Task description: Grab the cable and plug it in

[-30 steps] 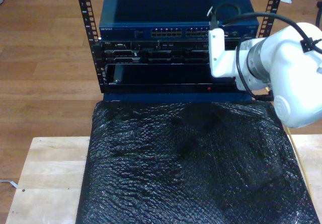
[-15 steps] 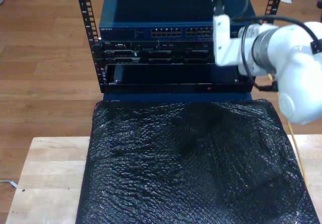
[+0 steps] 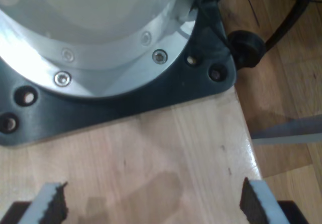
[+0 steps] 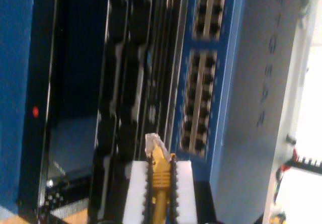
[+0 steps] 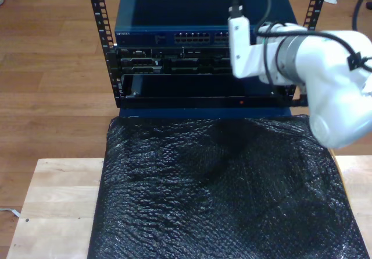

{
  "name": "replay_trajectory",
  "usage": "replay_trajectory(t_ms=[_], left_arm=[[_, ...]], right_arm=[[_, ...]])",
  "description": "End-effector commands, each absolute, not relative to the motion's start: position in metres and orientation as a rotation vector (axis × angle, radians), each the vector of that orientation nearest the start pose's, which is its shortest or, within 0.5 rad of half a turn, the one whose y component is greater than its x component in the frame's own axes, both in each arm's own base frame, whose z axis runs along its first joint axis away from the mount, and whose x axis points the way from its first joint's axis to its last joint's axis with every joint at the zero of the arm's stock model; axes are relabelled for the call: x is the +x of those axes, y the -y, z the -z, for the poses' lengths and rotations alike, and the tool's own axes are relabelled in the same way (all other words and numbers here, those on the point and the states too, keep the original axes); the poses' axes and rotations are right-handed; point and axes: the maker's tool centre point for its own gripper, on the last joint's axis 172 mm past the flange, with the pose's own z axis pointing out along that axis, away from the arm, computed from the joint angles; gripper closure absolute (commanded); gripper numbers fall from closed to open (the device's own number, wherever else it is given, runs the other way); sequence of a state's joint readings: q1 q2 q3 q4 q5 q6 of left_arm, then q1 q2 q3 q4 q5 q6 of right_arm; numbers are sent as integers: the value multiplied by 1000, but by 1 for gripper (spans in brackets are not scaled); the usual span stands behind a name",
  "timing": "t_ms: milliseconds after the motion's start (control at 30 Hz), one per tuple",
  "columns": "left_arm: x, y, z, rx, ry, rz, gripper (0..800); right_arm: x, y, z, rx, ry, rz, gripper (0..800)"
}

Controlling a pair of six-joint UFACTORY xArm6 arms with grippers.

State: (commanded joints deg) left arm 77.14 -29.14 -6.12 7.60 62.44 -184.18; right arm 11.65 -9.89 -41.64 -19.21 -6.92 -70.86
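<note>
In the second wrist view, the cable (image 4: 160, 176) is yellow-orange and is pinched between the white pads of my second gripper (image 4: 160, 186), which is shut on it. Its clear plug (image 4: 152, 143) sticks out past the pads and sits a short way off the rows of ports (image 4: 199, 88) on the blue switch. In the exterior view, the white second arm (image 5: 314, 78) reaches across the rack front, and its wrist (image 5: 243, 46) covers the right-hand ports of the switch (image 5: 157, 36). My first gripper (image 3: 153, 204) is open over bare wood, with nothing between its fingers.
A black bubble-wrap mat (image 5: 221, 189) covers most of the wooden table (image 5: 58, 206). The rack (image 5: 174, 73) with its perforated posts (image 5: 100, 20) stands behind it. A red light (image 4: 35, 112) glows on a lower unit. A round arm base (image 3: 100, 43) on a black plate lies just ahead of my first gripper.
The second arm has swung toward the exterior view's left and a little upward across the rack front, so its wrist now covers the switch's right-hand ports.
</note>
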Motion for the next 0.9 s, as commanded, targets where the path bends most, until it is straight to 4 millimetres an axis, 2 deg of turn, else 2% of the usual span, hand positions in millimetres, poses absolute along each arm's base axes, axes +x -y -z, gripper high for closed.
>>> replay_trajectory(t_ms=[67,300,400,533,633,800,900], left_arm=[[-1,-119,-34,-2198,-2804,364,0],[-1,-119,-34,-2198,-2804,364,0],[-1,-119,-34,-2198,-2804,364,0],[-1,-119,-34,-2198,-2804,364,0],[-1,-119,-34,-2198,-2804,364,0],[-1,-119,-34,-2198,-2804,364,0],[-1,-119,-34,-2198,-2804,364,0]], right_arm=[[569,-157,-331,1423,-1813,-1054,800],[569,-158,-329,1410,-1824,-1048,800],[566,-156,-324,1420,-1826,-1043,800],[555,-155,-299,1448,-1859,-1013,800],[554,-153,-293,1459,-1861,-1007,800],[561,-158,-305,1427,-1852,-1033,800],[568,-160,-305,1417,-1851,-1038,800]])
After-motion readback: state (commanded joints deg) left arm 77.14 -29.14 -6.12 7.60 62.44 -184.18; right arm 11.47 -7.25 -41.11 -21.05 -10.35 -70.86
